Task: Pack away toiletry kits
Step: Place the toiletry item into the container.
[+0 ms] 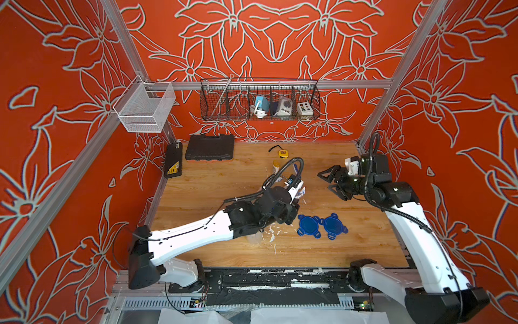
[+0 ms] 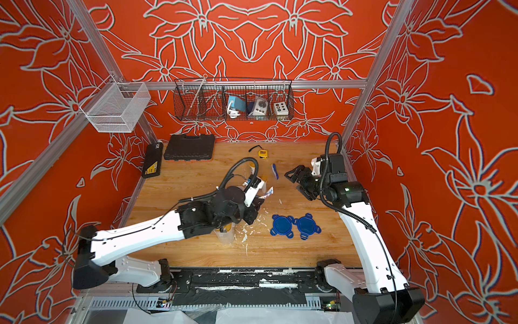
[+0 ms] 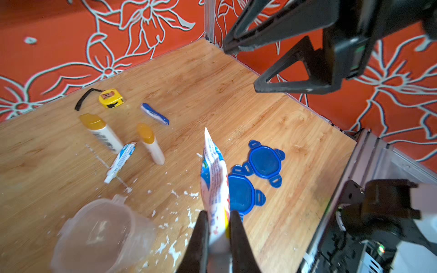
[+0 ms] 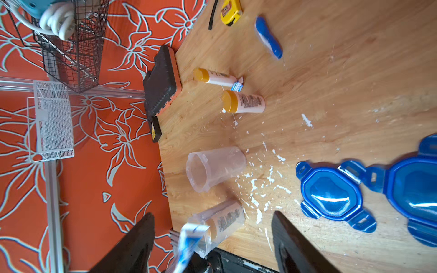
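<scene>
While in L tool [image 3: 218, 214]: toothpaste tube [image 3: 212, 170].

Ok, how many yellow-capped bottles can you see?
3 yellow-capped bottles. Two lie on the table, one beside the other; the third sits inside a clear cup under the left arm. That arm may hide more.

the left arm [image 1: 190, 235] reaches from its base at the near left corner slantwise toward the middle of the desk [image 1: 364, 238], its wrist bent downward. the left hand [image 3: 218, 217] has its jaws clamped tight on a toothpaste tube [image 3: 214, 170], which sticks out past the fingertips. the right arm [image 1: 412, 232] rises from the near right corner and folds at the elbow. the right hand [image 1: 326, 181] hangs above the desk, pointing toward the centre, jaws spread wide and holding nothing.
</scene>
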`<act>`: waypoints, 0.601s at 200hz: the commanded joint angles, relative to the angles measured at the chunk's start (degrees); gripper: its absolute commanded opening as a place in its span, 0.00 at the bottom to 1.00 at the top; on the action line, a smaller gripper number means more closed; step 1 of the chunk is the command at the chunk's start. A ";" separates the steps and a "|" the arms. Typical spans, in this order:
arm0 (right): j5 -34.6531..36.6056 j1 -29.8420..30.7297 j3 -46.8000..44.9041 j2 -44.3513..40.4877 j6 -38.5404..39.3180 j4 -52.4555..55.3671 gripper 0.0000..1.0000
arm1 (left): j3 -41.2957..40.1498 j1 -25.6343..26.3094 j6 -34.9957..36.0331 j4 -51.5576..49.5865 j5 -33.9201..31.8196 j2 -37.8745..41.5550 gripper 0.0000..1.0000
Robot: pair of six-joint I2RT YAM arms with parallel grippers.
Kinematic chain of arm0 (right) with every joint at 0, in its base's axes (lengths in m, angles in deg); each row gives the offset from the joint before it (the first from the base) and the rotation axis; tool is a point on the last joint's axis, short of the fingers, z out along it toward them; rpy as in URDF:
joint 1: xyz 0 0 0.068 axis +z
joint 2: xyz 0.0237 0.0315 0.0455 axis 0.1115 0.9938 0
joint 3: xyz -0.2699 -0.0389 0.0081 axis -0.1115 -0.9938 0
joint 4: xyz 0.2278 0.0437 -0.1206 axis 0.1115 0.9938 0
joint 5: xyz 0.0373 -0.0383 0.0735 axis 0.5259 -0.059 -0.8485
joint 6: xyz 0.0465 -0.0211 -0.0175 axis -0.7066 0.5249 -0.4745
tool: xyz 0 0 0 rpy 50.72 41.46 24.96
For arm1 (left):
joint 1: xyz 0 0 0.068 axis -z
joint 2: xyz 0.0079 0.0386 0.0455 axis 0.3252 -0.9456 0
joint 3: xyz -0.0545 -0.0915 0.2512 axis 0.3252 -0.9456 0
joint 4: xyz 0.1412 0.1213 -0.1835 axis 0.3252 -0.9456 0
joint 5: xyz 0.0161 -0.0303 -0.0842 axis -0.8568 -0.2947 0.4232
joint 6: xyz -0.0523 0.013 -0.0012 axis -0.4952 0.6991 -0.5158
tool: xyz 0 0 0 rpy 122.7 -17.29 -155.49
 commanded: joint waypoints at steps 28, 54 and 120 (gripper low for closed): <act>8.18 0.19 3.98 -0.34 12.57 4.98 0.85 | 14.84 0.09 -11.16 -45.89 4.09 5.07 0.02; 10.60 1.71 6.43 0.23 16.61 6.90 0.86 | 12.11 0.19 -17.43 -52.46 7.27 7.85 0.03; 7.15 2.84 5.23 -0.65 17.41 6.64 0.86 | 1.91 -0.26 -20.28 -54.13 5.72 9.54 0.02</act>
